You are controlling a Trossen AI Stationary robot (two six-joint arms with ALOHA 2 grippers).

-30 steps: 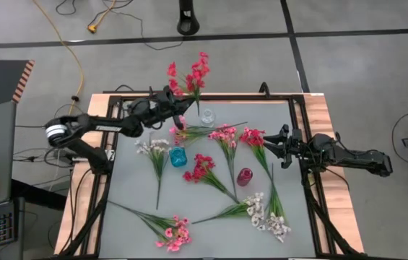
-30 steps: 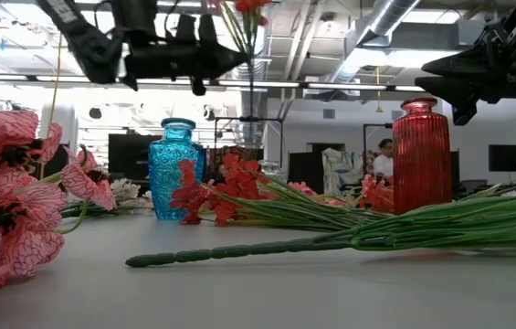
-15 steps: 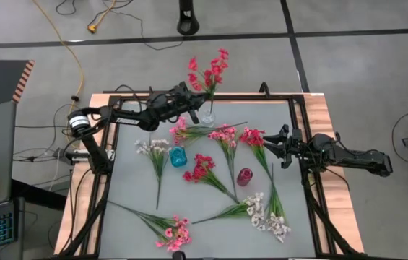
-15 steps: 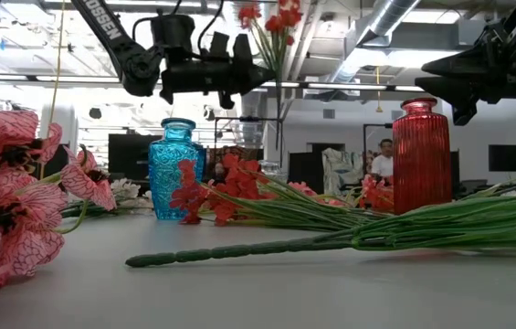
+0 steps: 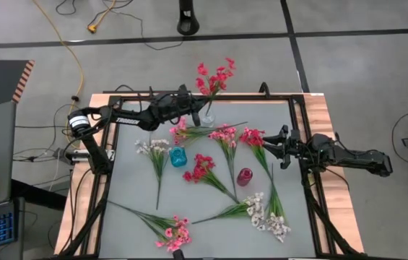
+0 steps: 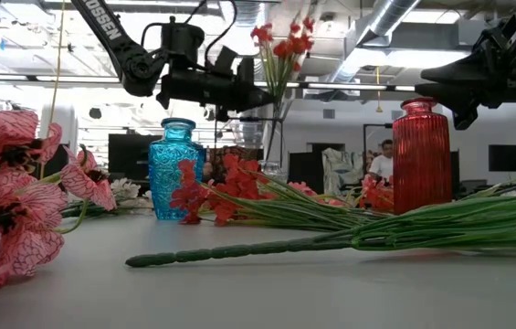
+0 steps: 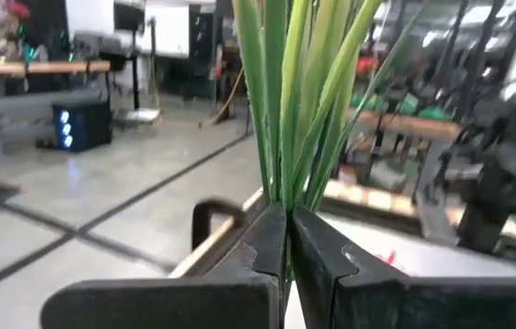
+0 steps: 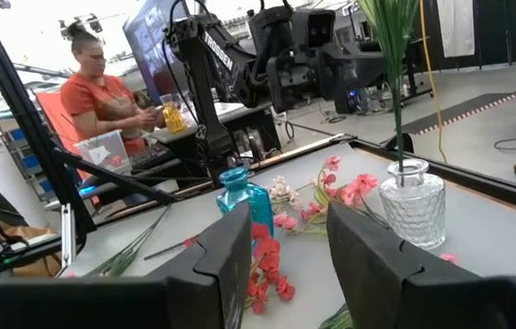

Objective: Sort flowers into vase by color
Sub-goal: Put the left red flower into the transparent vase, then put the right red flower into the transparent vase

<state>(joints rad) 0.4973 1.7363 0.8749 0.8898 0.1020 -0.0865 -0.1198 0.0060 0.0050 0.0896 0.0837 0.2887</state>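
In the high view, the left claw (image 5: 191, 110) is clamped on the stem of a red sprig (image 5: 214, 76) at the far edge of the tabletop (image 5: 131, 188). The stem goes down into the clear vase (image 5: 207, 117). The blossoms are red and the red vase (image 5: 244, 177) stands well apart, near the middle, so the colour match could be wrong if the clear vase is not meant for red. The blue vase (image 5: 178, 157) stands between a white sprig (image 5: 154, 147) and another red sprig (image 5: 201, 167). No stem shows in the blue or the red vase. The right claw (image 5: 279, 146) waits above the right side of the tabletop, its jaws apart, holding nothing.

In the low view, the held sprig (image 6: 285, 41) leans, its stem slanted. If the claw lets go too early, the top-heavy sprig may tip the light vase or fall out.

In the left wrist view, the two fingers (image 7: 267, 247) are pressed together on the green stem (image 7: 285, 100).

In the right wrist view, the clear vase (image 8: 412, 213) holds the stem, which stands about upright in its neck. The blue vase (image 8: 244, 206) shows no stem. A person (image 8: 102, 82) stands beyond the tabletop.
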